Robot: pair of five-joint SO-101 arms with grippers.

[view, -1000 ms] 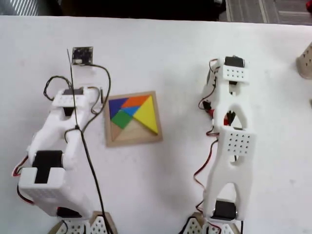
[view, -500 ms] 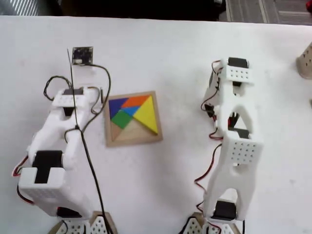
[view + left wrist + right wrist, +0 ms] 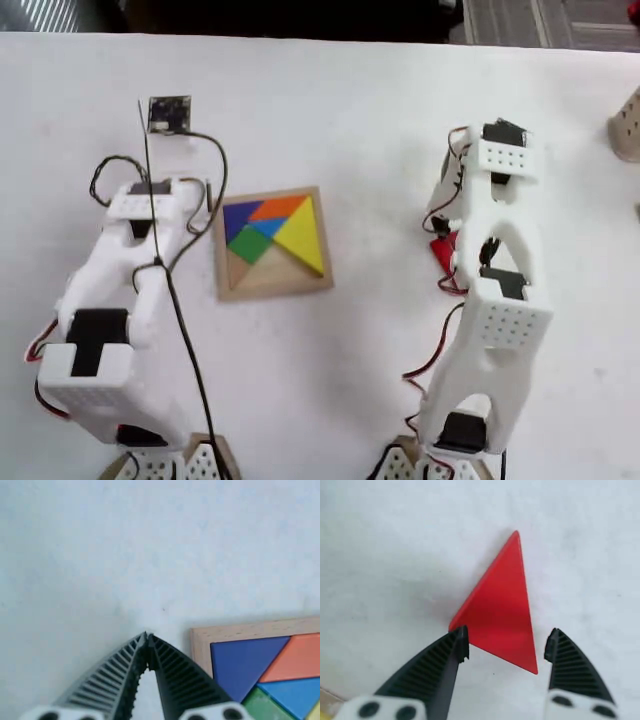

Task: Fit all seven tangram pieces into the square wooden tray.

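Observation:
The square wooden tray [image 3: 283,285] lies mid-table with blue, orange, yellow, green and light-blue pieces in its upper part; its lower left is bare wood. A red triangle [image 3: 502,609] lies flat on the white table, showing beside the right arm [image 3: 441,251] in the high view. My right gripper [image 3: 507,642] is open, its fingers straddling the triangle's wide end, not closed on it. My left gripper [image 3: 147,639] is shut on nothing, just off the tray's corner [image 3: 200,636]. The left arm [image 3: 115,290] rests left of the tray.
A small black board [image 3: 169,113] with a black cable [image 3: 190,330] sits at the back left; the cable runs down the table past the left arm. A brown object [image 3: 627,125] stands at the right edge.
The right arm has swung to the right and slightly toward the front; the red triangle now shows beside it. The left arm and the tray have not moved.

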